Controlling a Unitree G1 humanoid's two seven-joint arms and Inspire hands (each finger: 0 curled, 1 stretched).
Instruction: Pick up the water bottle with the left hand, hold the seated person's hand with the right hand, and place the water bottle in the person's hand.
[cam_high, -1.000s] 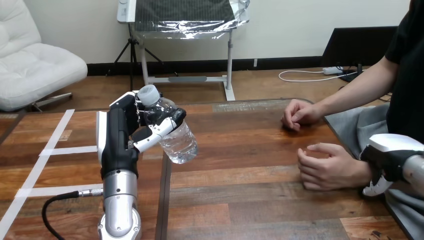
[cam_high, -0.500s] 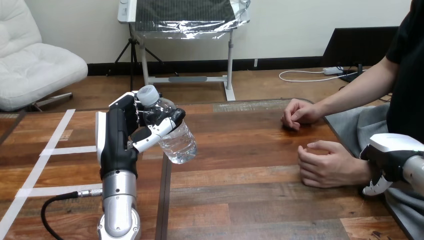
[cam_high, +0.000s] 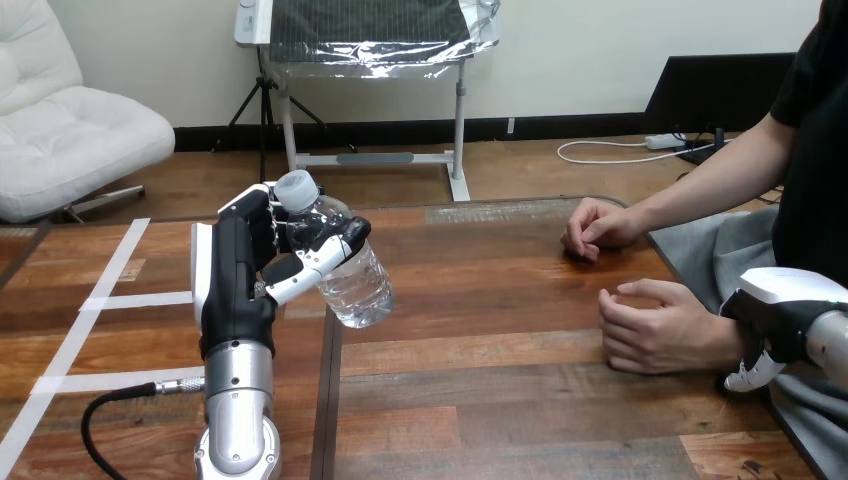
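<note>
Pickup done | left hand curled round tilted water bottle, centre-left | right hand beside person's hand, lower right, grip unclear | handover pending

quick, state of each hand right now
Left hand: closed on the water bottle, which is held up and tilted.
Right hand: beside the person's wrist; open or closed cannot be told.
</note>
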